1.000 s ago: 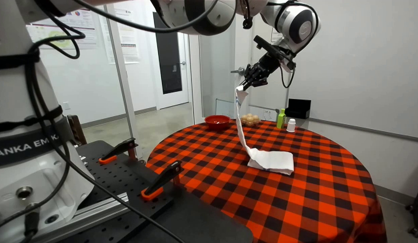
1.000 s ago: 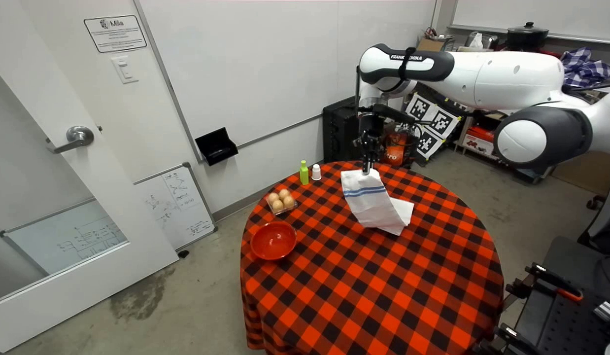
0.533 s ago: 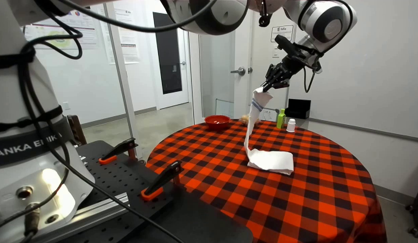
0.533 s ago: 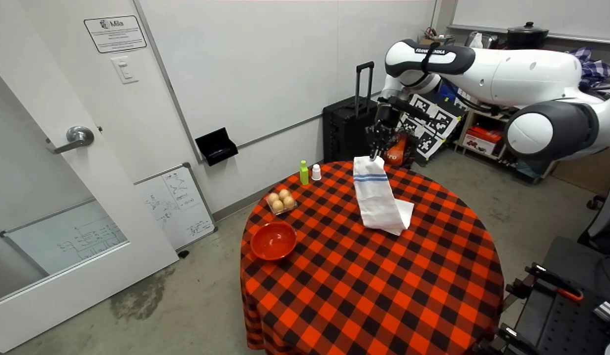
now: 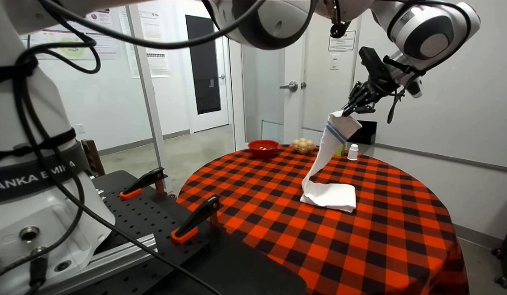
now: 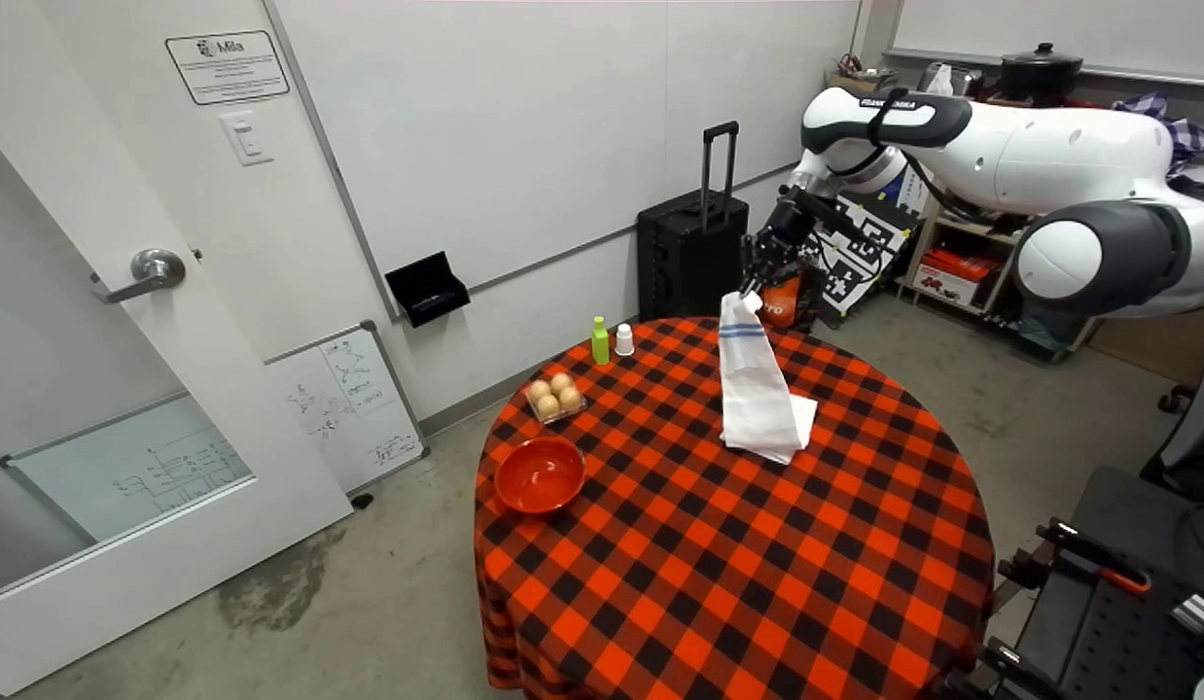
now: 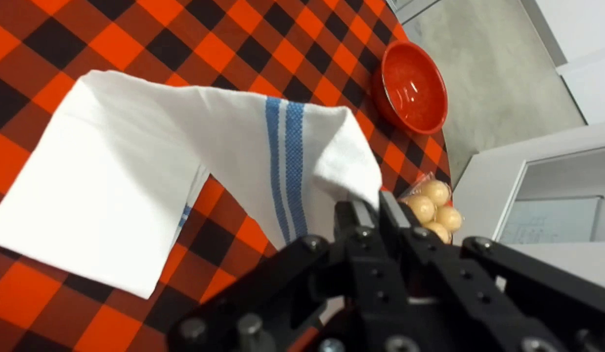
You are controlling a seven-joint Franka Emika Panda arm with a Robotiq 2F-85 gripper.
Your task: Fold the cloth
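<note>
Cloth: one; white fabric, two blue stripes across it near one end. That end sits in the pincer, jaws pressed together and pinching the fabric; a corner folds over just beside the grip. Raised length: hanging from the pincer in a slack slant down to the surface, which is covered in red-and-black check. Flat part: layered, lying on the surface lower than the pincer and well apart from it.

Differences from one second earlier: in an exterior view, the raised length, then nearly upright, now leans across so that the pinched end appears above the flat part; the pincer has shifted the same way. Flat part: place unchanged. Green bottle: in plain sight then, now mostly hidden behind the cloth in an exterior view.

Also on the surface, unmoved: red bowl; packed eggs; small white bottle, standing just beside the green bottle.
</note>
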